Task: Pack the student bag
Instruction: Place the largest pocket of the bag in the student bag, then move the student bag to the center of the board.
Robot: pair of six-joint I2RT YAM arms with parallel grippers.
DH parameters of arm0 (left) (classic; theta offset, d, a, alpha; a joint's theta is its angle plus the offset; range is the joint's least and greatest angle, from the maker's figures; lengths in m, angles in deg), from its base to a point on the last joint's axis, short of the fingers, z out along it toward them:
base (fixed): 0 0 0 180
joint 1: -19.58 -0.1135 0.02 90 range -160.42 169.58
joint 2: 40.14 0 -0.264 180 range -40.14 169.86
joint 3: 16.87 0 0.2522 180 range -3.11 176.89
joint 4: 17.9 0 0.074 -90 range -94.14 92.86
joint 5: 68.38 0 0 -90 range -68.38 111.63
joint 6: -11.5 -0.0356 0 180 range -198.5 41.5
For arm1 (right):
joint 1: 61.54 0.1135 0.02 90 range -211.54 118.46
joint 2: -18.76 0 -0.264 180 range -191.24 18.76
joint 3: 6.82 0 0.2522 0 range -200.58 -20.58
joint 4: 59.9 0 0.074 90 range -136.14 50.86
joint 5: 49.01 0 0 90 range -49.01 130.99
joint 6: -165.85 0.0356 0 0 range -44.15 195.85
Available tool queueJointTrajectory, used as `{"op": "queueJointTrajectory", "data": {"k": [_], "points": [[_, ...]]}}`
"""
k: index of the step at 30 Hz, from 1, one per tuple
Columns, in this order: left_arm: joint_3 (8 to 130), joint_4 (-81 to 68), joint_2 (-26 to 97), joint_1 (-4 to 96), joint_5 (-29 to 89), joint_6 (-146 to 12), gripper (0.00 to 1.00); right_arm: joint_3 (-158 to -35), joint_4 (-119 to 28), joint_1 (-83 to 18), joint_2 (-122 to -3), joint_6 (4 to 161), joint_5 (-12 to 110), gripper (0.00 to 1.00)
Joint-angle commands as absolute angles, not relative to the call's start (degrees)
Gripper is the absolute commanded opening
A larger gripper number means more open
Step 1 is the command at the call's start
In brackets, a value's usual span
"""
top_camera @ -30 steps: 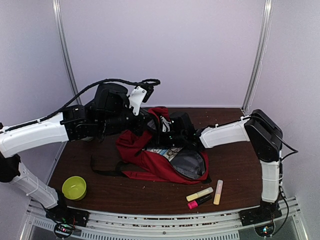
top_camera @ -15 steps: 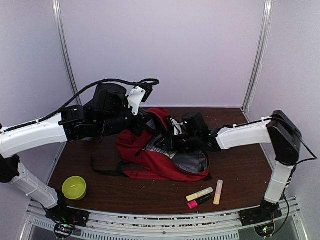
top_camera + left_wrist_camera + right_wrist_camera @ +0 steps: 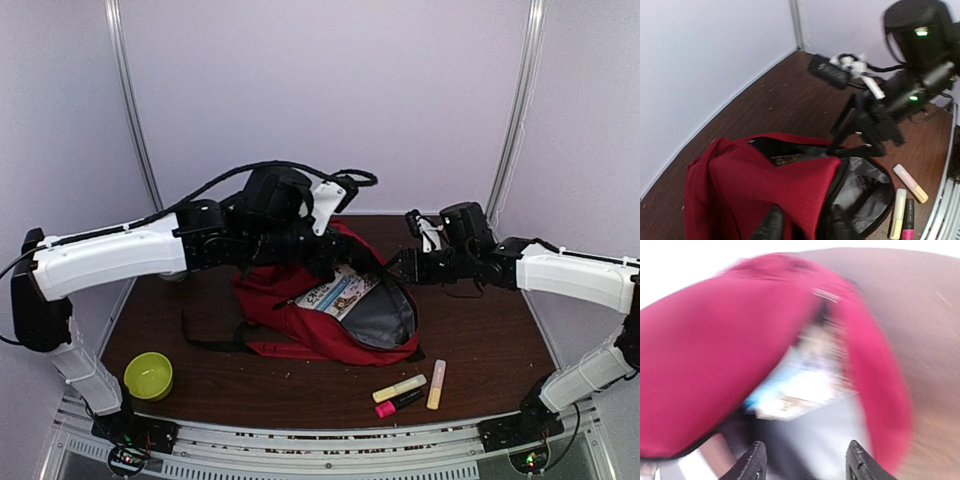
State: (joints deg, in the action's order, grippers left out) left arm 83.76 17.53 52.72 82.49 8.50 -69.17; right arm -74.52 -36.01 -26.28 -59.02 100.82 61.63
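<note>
Top external view:
- Bag: red, mid-bench, mouth open to the right. Grey lining shows and a booklet lies in the mouth.
- Strap: black, trailing on the bench left of the bag.
- Left end effector: on the bag's far top edge, with its fingers mostly hidden.
- Right end effector: just beside the bag's far right rim, clear of the fabric.
- Bowl: green, near left corner, well apart from the bag.
- Yellow highlighter, pink highlighter and peach highlighter: grouped near the bag's near right side.

Left wrist view:
- Left end effector: fingers narrowly apart at the bottom edge, with a raised fold of the bag between them. I cannot tell whether they pinch it.
- Right end effector: jaws apart above the bag's far rim, holding nothing.
- Yellow highlighter, pink highlighter and peach highlighter: on the bench at right.

Right wrist view (blurred):
- Right end effector: jaws moderately wide, nothing between them.
- Bag: fills the left and centre, with the booklet in its open mouth.
- Bench: at right.
</note>
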Motion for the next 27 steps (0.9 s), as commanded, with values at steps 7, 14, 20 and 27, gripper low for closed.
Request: {"op": "queueJointTrajectory", "data": {"k": [7,14,20,27], "points": [[88.9,22.28,53.53,88.66,27.97,-84.49,0.98,-69.2,-29.28,-33.77,-59.34,99.8,55.79,0.71],[75.8,23.35,44.48,75.69,19.9,-67.68,0.98,-67.97,-32.49,-33.67,-63.42,101.96,61.52,0.69],[61.89,21.4,40.44,65.25,16.34,-58.14,0.98,-68.52,-33.68,-33.68,-66.66,101.84,61.38,0.4],[51.85,17.74,40.22,59.39,16.37,-54.42,0.98,-77.02,-31.31,-33.96,-70.71,99.04,55.76,0.0]]}}
